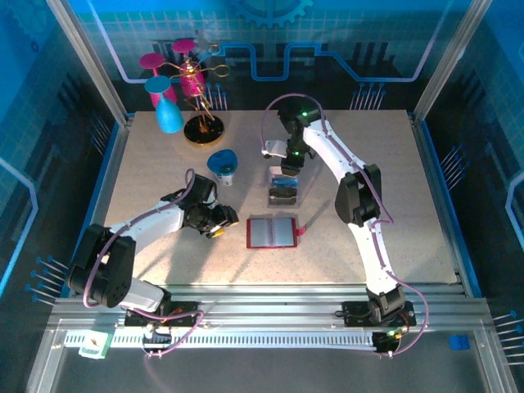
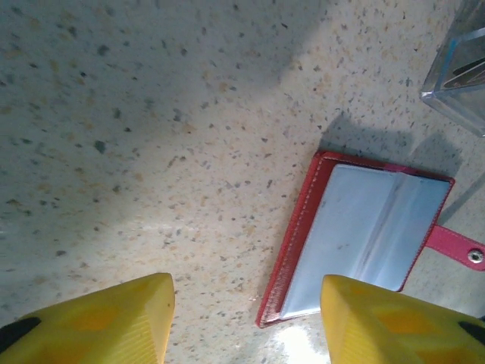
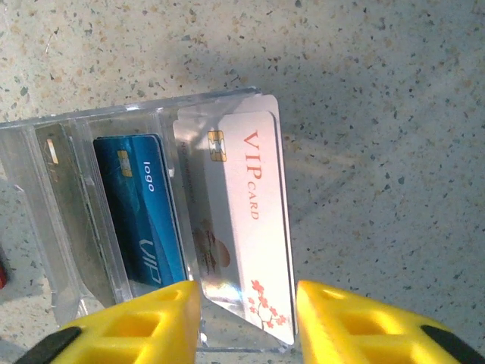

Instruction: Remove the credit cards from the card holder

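Right gripper (image 3: 246,303) spread, yellow fingers straddling the pinkish VIP card (image 3: 254,227), not pinching it. Left gripper (image 2: 244,292) spread, holding nothing, over the speckled bench (image 2: 151,114). Right wrist view resolves the credit cards (image 3: 227,197): VIP card and a glossy blue card (image 3: 144,212) upright in a clear slotted tray (image 3: 45,197). Left wrist view: red card holder (image 2: 364,227) lying open flat, grey-blue pockets up, snap tab (image 2: 455,246) out.

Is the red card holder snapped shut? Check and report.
No, the card holder lies spread open on the table, grey-blue pockets facing up, snap tab sticking out sideways.
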You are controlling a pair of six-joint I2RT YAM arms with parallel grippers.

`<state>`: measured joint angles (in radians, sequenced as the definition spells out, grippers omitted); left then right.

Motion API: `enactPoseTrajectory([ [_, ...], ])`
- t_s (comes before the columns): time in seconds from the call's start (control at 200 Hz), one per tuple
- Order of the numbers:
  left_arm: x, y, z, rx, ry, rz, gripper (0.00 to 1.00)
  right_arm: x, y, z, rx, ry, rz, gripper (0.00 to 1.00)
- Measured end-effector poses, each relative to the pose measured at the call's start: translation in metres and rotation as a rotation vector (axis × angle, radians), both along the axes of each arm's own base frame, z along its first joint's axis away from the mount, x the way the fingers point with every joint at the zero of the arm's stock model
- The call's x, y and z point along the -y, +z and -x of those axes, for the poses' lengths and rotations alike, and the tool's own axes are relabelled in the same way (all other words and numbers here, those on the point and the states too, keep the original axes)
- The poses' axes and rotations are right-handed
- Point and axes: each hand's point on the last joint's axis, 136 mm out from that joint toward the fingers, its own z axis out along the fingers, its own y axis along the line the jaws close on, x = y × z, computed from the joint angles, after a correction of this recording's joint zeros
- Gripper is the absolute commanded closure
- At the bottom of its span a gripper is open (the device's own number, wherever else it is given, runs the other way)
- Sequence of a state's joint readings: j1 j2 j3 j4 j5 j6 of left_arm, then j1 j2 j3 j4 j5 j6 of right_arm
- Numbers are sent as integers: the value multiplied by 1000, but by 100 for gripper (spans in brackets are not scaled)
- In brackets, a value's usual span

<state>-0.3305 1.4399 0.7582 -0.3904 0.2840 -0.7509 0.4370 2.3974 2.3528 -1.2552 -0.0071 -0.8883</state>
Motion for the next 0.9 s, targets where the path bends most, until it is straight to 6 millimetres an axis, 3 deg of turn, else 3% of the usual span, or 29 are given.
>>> enactPoseTrajectory([
  [0.08,-9,-2,-2,10,7,-38,21,4,9,1,19,-28,-17,46],
  [0.14,-18,-3,-3,17,10,-73,2,8,20,1,43,-65,-41,26],
  [0.2,-27,-3,-7,20,31,-101,1,15,32,2,75,-94,-67,0],
  [0.375,-61,5,-26,71,87,-210,1,49,62,9,164,-225,-141,0],
  [0.49,-84,13,-40,122,109,-322,1,75,63,17,222,-337,-175,0],
  [0.59,-105,17,-49,164,122,-425,1,108,51,26,273,-481,-193,0],
  [0.78,-144,29,-68,273,142,-658,2,181,7,52,355,-844,-242,0],
  [0.9,-166,35,-79,351,149,-806,1,202,-21,72,398,-990,-292,0],
])
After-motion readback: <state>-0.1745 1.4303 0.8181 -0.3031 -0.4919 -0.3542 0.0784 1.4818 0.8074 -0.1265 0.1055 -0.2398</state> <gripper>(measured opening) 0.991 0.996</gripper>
